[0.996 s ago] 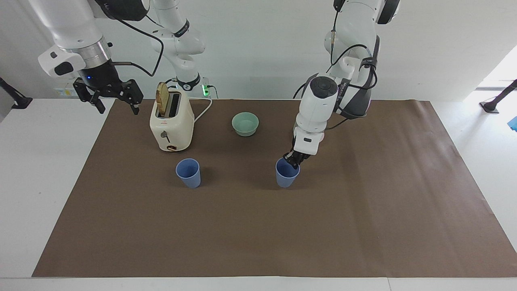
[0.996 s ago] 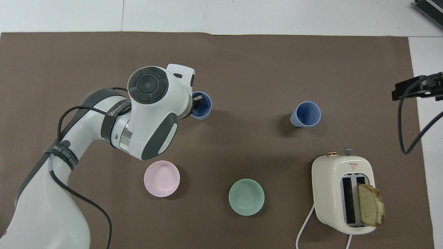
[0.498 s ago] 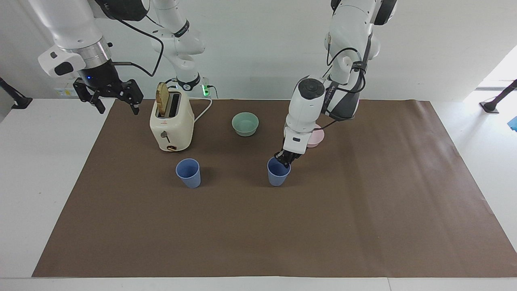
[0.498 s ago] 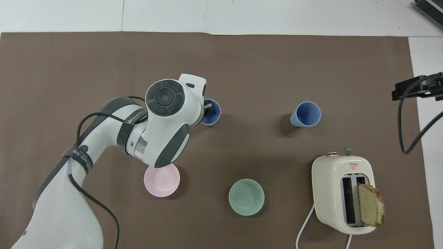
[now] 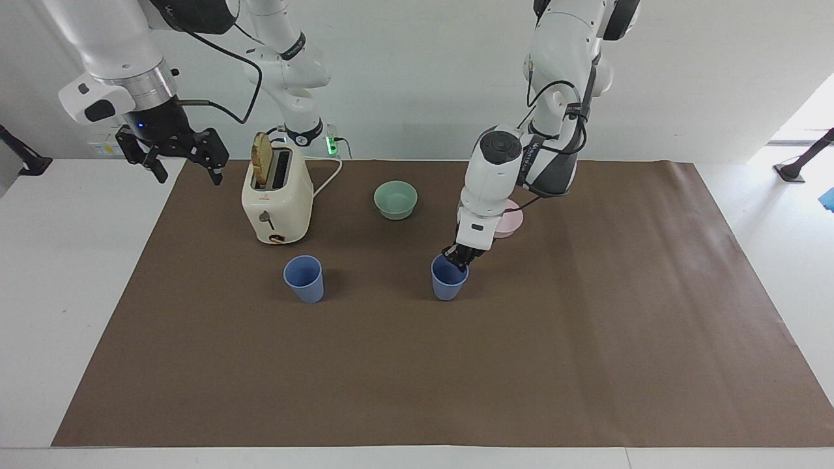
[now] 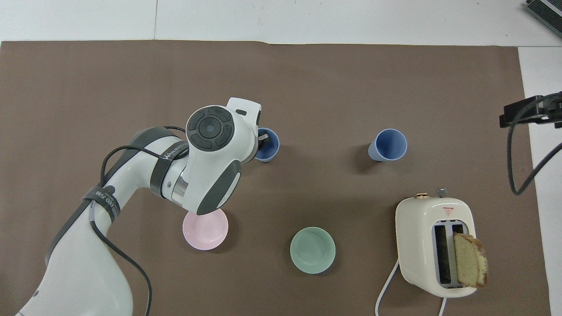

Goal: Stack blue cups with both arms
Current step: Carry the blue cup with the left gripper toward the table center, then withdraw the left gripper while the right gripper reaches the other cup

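Note:
Two blue cups are on the brown mat. My left gripper (image 5: 458, 255) is shut on the rim of one blue cup (image 5: 448, 281), one finger inside it. That cup is upright, and I cannot tell whether it rests on the mat or hangs just above it. In the overhead view the left gripper (image 6: 262, 139) and its cup (image 6: 269, 148) are partly hidden by the wrist. The other blue cup (image 5: 304, 278) stands free, toward the right arm's end, also in the overhead view (image 6: 387, 145). My right gripper (image 5: 186, 159) is open and empty, raised over the mat's edge (image 6: 527, 116). That arm waits.
A cream toaster (image 5: 277, 198) with a bread slice sticking up stands nearer the robots than the free cup. A green bowl (image 5: 395, 198) and a pink bowl (image 6: 205, 226) sit nearer the robots. The brown mat (image 5: 417, 378) covers the table.
My left gripper has moved its blue cup a little toward the free cup, uncovering the pink bowl in the facing view. It has held still for the last half second. The right gripper barely shifted.

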Motion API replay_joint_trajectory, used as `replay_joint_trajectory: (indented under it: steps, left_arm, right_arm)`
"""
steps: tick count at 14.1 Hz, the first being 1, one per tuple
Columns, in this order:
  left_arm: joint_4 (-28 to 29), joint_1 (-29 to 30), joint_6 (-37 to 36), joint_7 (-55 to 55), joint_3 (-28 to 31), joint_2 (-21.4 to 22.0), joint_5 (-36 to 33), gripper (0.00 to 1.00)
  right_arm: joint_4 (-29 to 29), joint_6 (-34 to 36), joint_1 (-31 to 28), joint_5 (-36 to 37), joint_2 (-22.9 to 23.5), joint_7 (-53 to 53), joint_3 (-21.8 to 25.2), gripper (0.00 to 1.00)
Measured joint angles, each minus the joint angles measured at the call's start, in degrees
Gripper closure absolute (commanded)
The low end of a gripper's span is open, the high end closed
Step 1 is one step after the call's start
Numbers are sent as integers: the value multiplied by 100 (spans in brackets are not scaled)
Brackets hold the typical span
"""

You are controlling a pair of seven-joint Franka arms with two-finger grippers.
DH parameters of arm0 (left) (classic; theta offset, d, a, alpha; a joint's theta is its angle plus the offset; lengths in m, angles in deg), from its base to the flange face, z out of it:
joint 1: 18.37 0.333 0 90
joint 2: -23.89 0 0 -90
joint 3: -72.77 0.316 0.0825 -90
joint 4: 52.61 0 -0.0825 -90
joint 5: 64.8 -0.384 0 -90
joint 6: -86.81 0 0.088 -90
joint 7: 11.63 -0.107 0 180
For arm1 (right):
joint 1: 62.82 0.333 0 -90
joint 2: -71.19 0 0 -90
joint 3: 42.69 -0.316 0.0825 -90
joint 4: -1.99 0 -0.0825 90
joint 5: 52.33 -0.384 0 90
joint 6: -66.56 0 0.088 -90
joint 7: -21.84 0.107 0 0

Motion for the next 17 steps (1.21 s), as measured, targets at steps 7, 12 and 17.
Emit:
replay_joint_trajectory:
  steps: [7,12,17]
  left_arm:
    - [-128,91,-269,-72,140,129,-26,0]
    - [-304,908,-1173,-1714,184,785,-51,0]
    - [-307,1703,-2305,-4013,202,1459,-51,0]
  right_arm:
    - [-223,-272,26,-10,-49,0,-58,0]
    - [-1187,-1290,89,-255,-84,0,-108,0]
    - [-1861,-1876,262,-299,163,0,-118,0]
